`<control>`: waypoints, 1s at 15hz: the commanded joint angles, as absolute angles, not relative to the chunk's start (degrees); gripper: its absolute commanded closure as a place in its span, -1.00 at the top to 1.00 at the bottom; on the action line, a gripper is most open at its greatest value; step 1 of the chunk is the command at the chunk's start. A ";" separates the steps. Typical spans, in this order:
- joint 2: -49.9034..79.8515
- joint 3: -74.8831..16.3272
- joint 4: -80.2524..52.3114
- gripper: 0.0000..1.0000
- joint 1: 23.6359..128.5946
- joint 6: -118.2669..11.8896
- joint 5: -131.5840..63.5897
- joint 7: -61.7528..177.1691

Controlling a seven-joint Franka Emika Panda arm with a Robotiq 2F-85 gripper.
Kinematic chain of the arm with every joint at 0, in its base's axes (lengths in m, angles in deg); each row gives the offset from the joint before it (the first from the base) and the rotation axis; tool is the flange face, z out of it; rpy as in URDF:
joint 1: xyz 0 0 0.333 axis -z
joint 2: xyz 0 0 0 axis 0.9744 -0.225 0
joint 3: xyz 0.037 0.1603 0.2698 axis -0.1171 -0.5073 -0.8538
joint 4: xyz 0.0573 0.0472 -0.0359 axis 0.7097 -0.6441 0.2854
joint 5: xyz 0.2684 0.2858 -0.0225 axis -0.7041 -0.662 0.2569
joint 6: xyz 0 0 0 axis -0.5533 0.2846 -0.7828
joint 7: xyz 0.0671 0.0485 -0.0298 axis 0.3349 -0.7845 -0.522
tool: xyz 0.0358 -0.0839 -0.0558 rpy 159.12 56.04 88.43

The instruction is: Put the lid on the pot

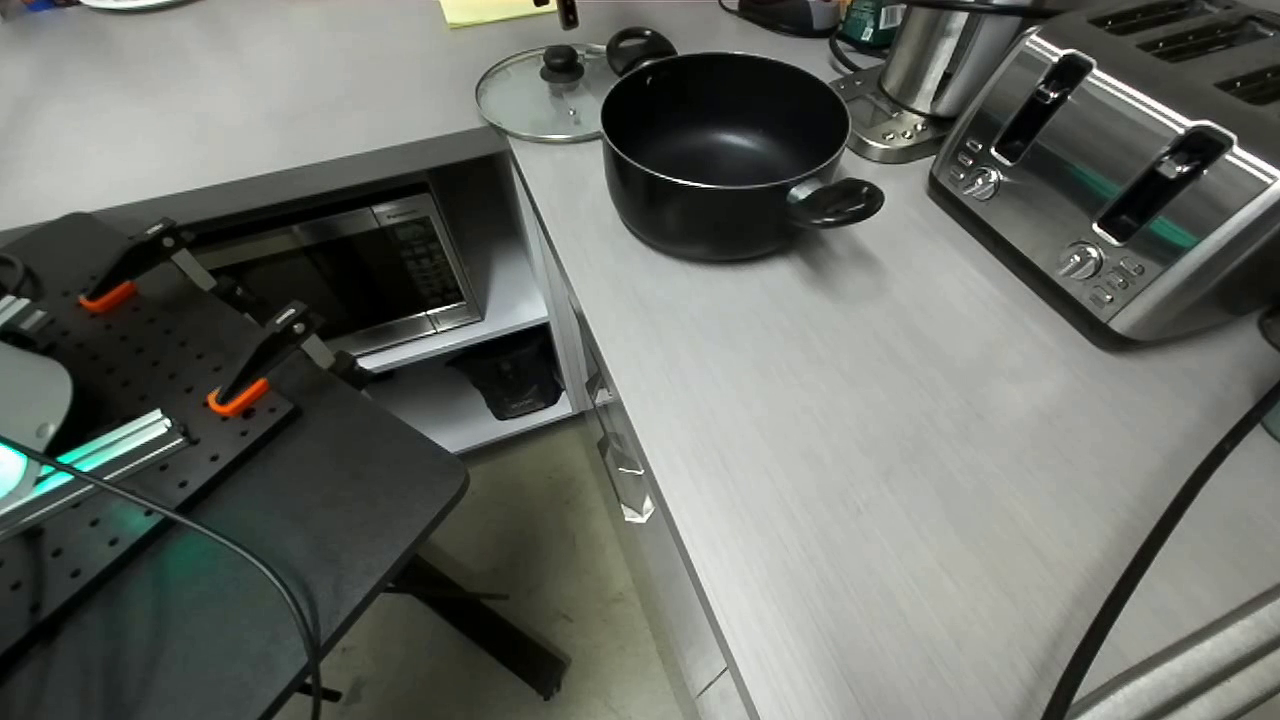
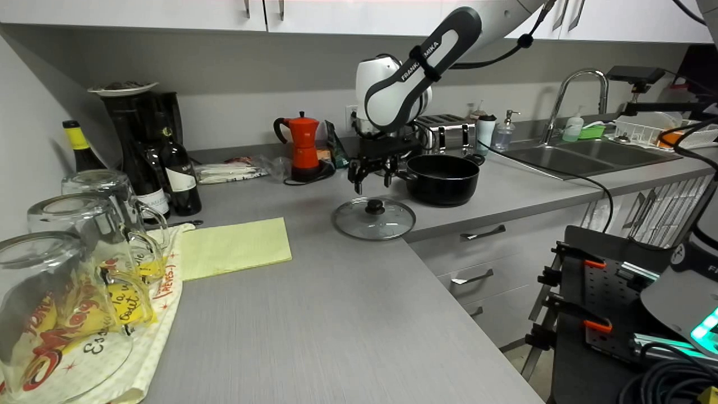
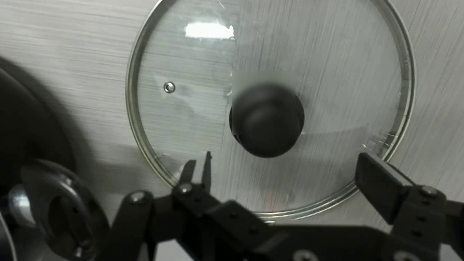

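Grey kitch. counter (image 2: 314,314) w/ white cupbds (image 2: 359,17) above. In an exterior view lid (image 2: 374,221) lies flat, pot (image 2: 443,188) at its 2 o'clock. Gripper (image 2: 373,184) over lid, jaws apart.

In my wrist view the lid (image 3: 271,108) and pot (image 3: 29,130) are cut off, the knob (image 3: 267,121) is blurry, and my fingers (image 3: 375,186) hide some rim (image 3: 132,87).
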State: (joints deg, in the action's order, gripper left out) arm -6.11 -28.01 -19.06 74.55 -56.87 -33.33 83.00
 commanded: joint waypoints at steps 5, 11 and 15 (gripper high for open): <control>-12.04 -26.89 -13.08 1.00 73.43 -55.75 -35.38 82.68; -14.46 -26.55 -11.50 1.00 73.27 -54.61 -35.92 82.81; -15.15 -26.41 -11.29 1.00 73.07 -54.23 -36.01 82.86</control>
